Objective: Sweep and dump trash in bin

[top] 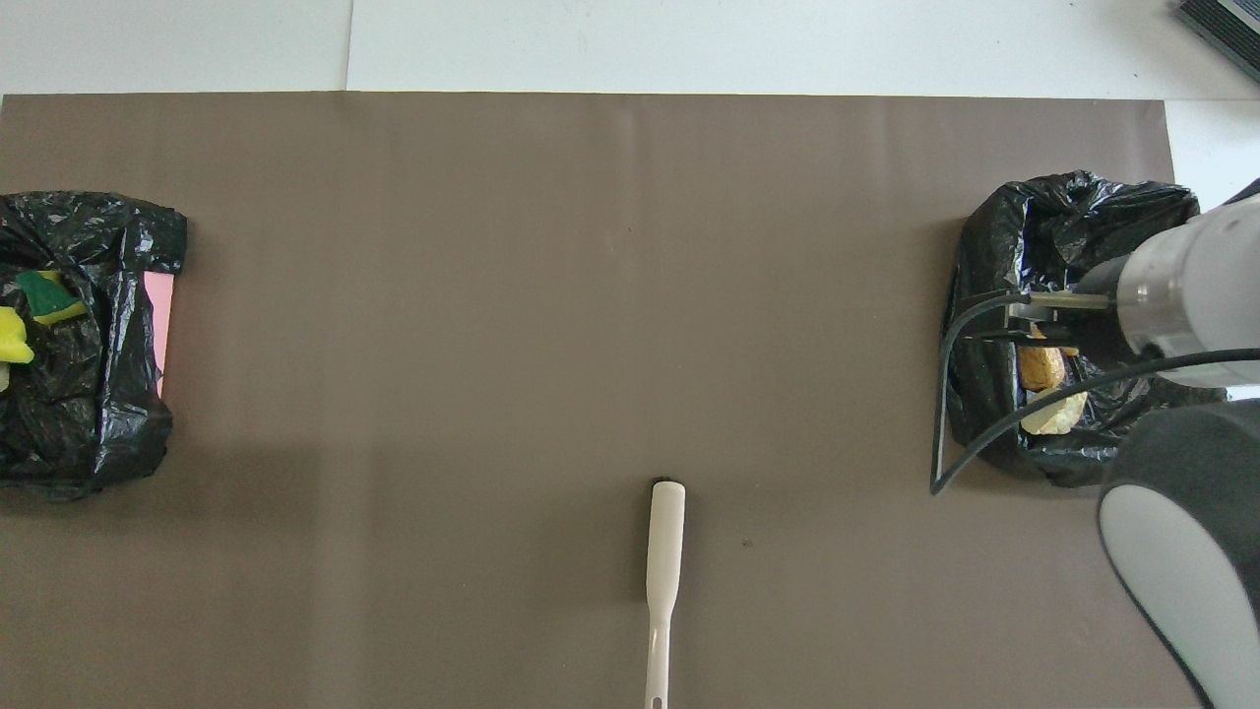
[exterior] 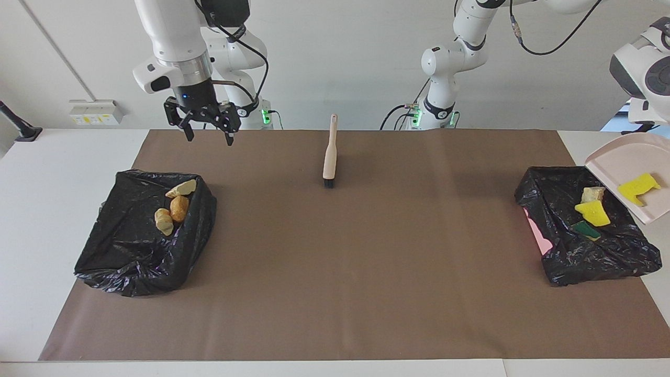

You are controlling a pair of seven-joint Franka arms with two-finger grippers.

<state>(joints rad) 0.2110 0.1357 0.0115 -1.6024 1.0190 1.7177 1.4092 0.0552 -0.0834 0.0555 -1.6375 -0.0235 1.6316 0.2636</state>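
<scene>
Facing view: tilted dustpan (exterior: 623,162) (one yellow scrap (exterior: 637,188) aboard) over bin (exterior: 586,251).

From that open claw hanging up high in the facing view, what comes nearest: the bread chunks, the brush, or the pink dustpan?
From the right end effector:
1. Bread chunks, in the bin at the right arm's end.
2. Brush, mid-table, close to the robots.
3. Dustpan, tilted over the bin at the left arm's end.

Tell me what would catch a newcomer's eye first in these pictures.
Probably the tilted pale pink plastic dustpan at the left arm's end, one yellow sponge scrap on it, over a black-bag-lined bin holding more scraps. Next, the open right gripper, raised near the second lined bin holding tan bread-like chunks, and the cream-handled brush lying between.
</scene>
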